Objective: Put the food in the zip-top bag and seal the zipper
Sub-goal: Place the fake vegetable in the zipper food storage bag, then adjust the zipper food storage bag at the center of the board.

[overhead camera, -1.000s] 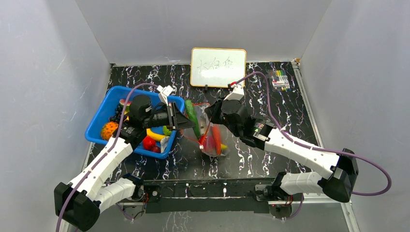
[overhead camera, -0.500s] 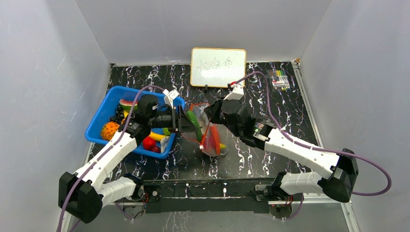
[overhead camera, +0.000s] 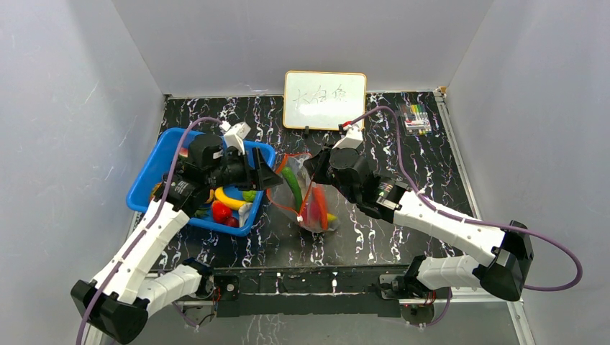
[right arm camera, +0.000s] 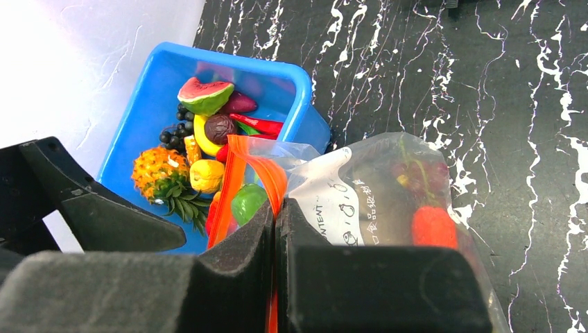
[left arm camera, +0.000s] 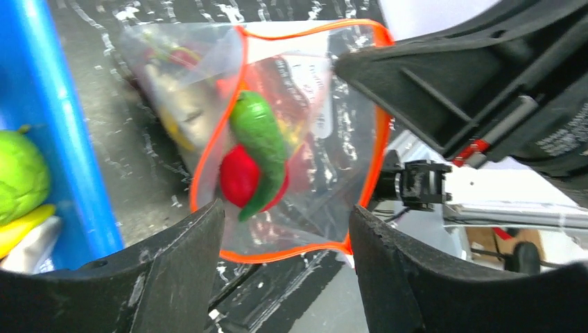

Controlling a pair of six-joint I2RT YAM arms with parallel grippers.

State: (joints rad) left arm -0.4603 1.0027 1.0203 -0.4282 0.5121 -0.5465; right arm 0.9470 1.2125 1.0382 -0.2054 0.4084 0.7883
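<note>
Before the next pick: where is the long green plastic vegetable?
Top view, centre: the long green plastic vegetable lies in the open mouth of the clear zip-top bag, right of the blue plastic basket.

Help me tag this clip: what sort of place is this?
Probably a robot recording booth, not a kitchen: plain grey walls enclose a black marble-patterned tabletop, a small whiteboard with handwriting stands at the back, and plastic toy fruit lies in a blue plastic basket.
</note>
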